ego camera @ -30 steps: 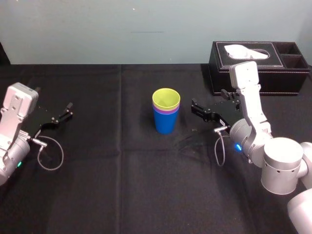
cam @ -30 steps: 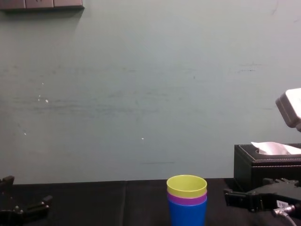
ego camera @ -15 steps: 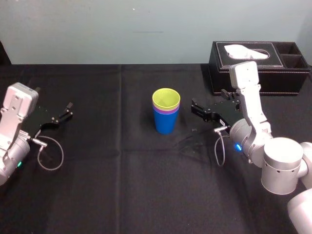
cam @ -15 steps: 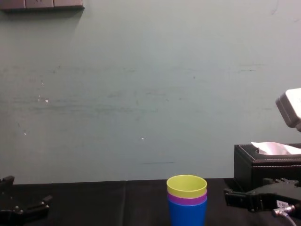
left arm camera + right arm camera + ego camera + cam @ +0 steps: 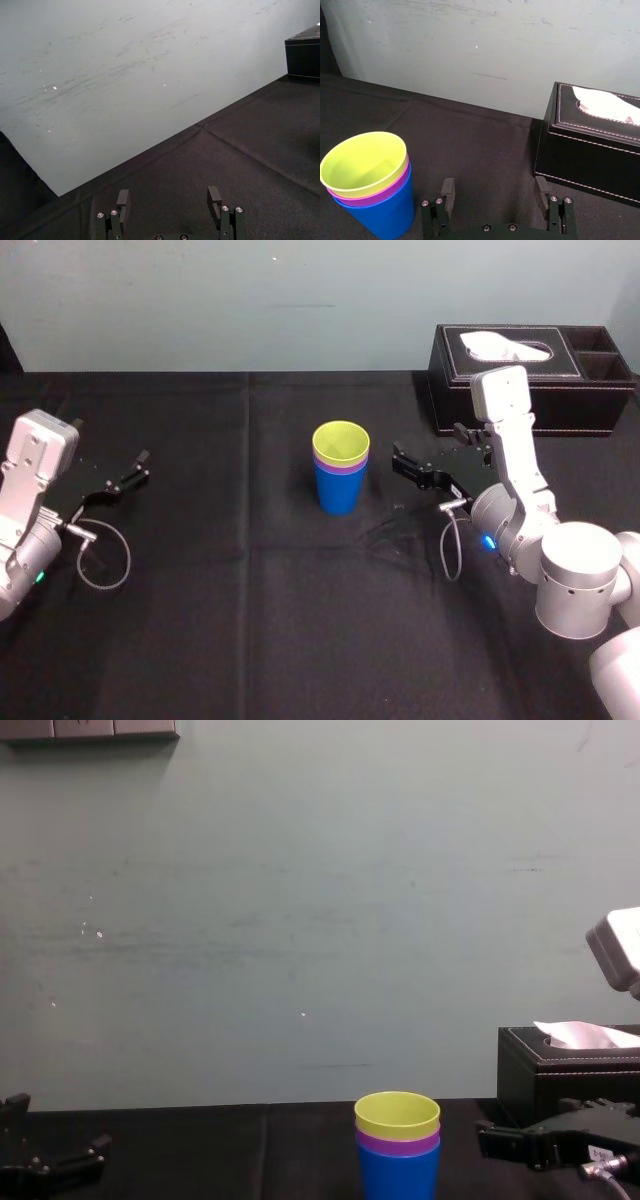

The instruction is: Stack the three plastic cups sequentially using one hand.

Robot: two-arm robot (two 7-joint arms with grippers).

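Observation:
The three plastic cups stand nested upright on the middle of the black table: the yellow-green cup (image 5: pixel 340 443) sits inside the purple cup (image 5: pixel 347 468), which sits inside the blue cup (image 5: pixel 339 492). My right gripper (image 5: pixel 426 442) hovers a short way to the right of the stack, open and empty, not touching it. In the right wrist view the open fingers (image 5: pixel 448 189) frame bare cloth, with the stack (image 5: pixel 370 185) off to one side. The chest view shows the stack (image 5: pixel 398 1145) with the right gripper (image 5: pixel 525 1122) beside it.
A black leather tissue box (image 5: pixel 530 380) stands at the back right, just behind the right arm. My left gripper (image 5: pixel 110 440) rests open and empty at the far left over bare black cloth (image 5: pixel 240 165). A pale wall runs behind the table.

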